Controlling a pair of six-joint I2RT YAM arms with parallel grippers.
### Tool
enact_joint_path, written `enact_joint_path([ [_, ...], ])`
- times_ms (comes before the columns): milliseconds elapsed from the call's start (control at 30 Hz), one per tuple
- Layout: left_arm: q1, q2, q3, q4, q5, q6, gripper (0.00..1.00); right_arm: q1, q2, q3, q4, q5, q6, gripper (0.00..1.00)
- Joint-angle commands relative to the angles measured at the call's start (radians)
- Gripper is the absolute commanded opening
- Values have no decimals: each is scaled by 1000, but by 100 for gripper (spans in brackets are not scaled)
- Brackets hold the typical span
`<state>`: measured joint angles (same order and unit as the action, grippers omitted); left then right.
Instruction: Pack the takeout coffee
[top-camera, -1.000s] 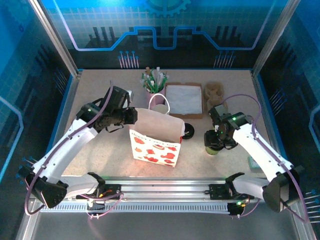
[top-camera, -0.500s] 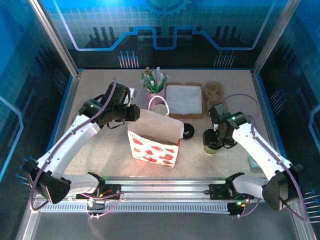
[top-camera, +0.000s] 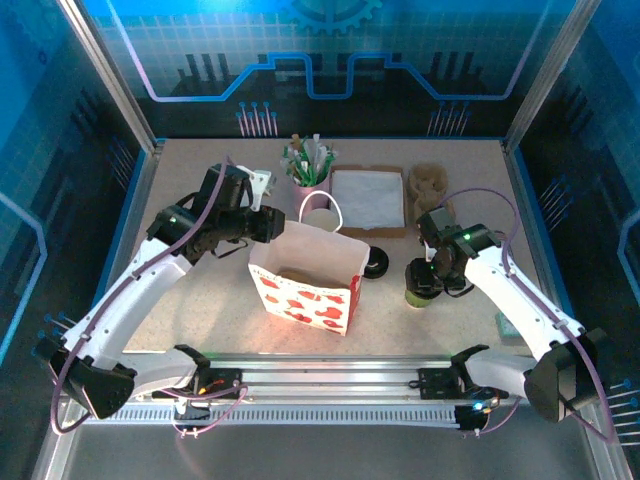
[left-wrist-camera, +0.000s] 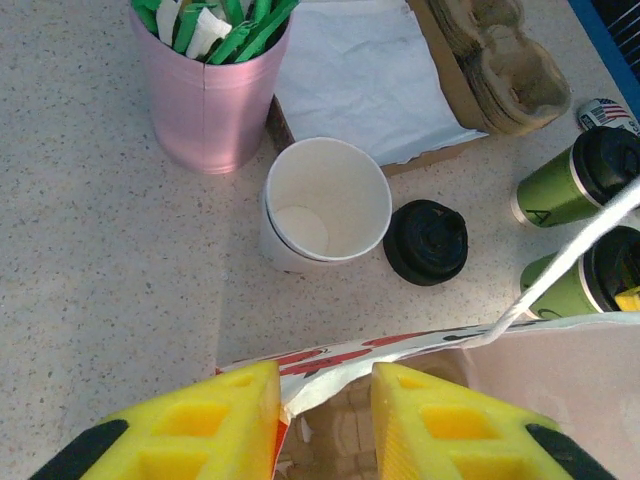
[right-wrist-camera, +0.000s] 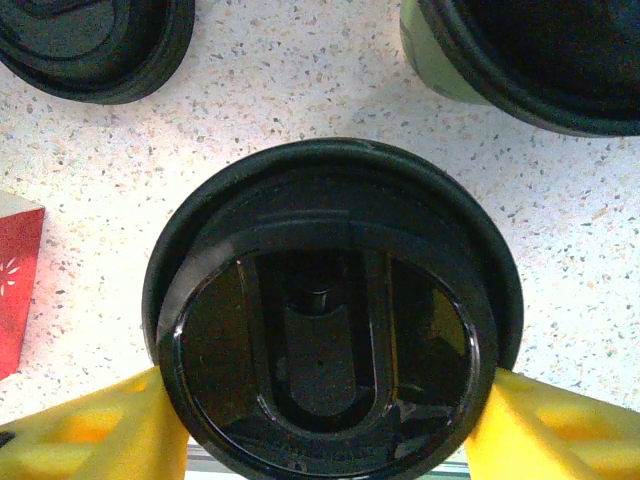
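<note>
A plain white paper cup stands upright, open and empty just behind the bag (top-camera: 305, 285), touched by neither arm; a loose black lid (left-wrist-camera: 427, 242) lies just beside it. What has changed is the bag: a second ago its mouth was narrow, and now it gapes, the brown inside showing from above. The left gripper (left-wrist-camera: 325, 390) is at the bag's back rim with its fingers a little spread, wider than a moment ago; the paper edge lies loosely in the gap rather than nipped. To the right of the bag the right gripper (right-wrist-camera: 322, 425) has drawn its fingers in around the takeout coffee, a green lidded cup (right-wrist-camera: 330, 310), one finger on each side beneath the lid; whether they press it yet I cannot tell, since the lid hides the contact. The bag looks ready to receive a cup; the green one is not yet in it.
</note>
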<state>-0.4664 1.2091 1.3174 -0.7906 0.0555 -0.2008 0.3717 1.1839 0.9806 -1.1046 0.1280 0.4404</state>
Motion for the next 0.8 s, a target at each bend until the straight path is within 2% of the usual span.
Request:
enact_joint_path([
  [0,7,13,9,18,32,29,31,-8,-3,-16,0,-61,-10,66],
  [333,8,-63,4,-27,13,-9,43,22,5,-12,-5,-88,-35,65],
  [567,8,-111,-26,-51,6,-14,45,33,4,21,-34,-24,-37,76],
  [767,8,-125,-33,-54,34,-29,46,41,35,57,-22,-45,-45,77],
])
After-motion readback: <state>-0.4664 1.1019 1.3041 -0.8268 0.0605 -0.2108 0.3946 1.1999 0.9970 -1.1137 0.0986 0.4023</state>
